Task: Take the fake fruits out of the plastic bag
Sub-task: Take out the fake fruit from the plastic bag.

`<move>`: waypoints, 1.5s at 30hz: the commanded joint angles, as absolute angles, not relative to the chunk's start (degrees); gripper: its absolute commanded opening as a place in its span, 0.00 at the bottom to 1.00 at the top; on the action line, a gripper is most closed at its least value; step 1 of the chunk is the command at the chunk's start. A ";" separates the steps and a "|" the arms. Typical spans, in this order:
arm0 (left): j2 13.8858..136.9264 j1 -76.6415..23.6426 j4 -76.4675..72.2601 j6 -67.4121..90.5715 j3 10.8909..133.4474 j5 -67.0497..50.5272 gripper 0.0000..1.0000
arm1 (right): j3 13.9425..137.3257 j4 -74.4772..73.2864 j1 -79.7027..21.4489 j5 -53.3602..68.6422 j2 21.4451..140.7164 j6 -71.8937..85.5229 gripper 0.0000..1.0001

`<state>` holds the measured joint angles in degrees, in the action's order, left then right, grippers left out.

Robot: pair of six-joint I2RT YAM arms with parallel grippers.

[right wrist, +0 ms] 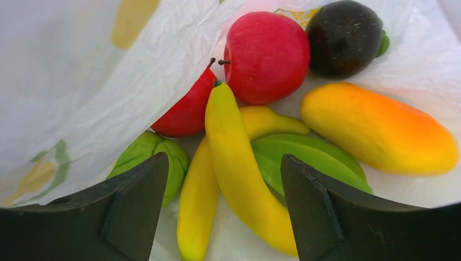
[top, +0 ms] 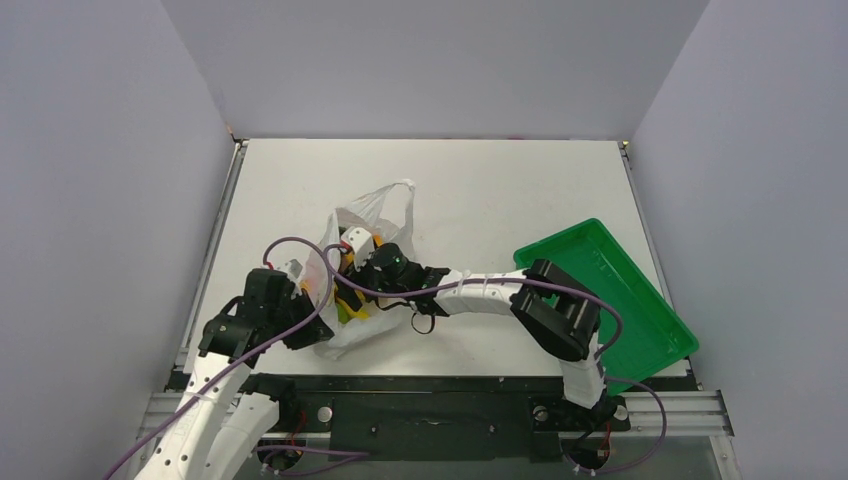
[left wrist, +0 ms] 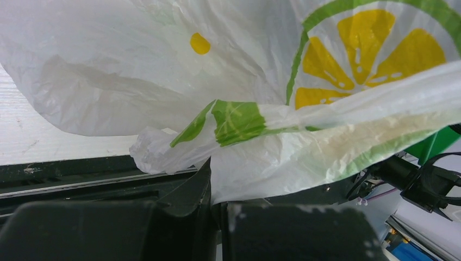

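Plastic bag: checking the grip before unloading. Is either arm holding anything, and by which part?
Left gripper pinches the plastic bag by a bunched fold of its side. Right gripper, open over the bananas, holds nothing.

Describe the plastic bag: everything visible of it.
The plastic bag is thin, crinkly, translucent white film printed with a green-ringed yellow citrus slice, a green leaf and a yellow dot. It lies crumpled left of centre on the table, one loop handle at its far side. The left gripper pinches a fold of it; the open right gripper reaches into its mouth above the fake fruits.
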<state>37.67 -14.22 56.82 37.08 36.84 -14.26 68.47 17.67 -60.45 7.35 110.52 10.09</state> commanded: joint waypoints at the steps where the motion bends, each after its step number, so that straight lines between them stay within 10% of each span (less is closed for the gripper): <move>1: 37.06 -14.50 56.23 37.24 37.94 -13.03 0.00 | 72.60 20.32 -61.43 10.74 113.05 4.48 0.72; 12: 36.03 -14.41 56.37 37.01 37.49 -13.78 0.00 | 81.11 17.34 -61.61 5.08 121.59 1.94 0.66; 26: 35.97 -11.85 55.32 35.94 38.83 -15.13 0.00 | 69.83 22.22 -61.32 4.18 108.45 4.01 0.01; 45: 37.08 -11.87 51.90 36.49 38.23 -16.35 0.00 | 62.97 39.29 -59.22 16.47 91.03 31.05 0.00</move>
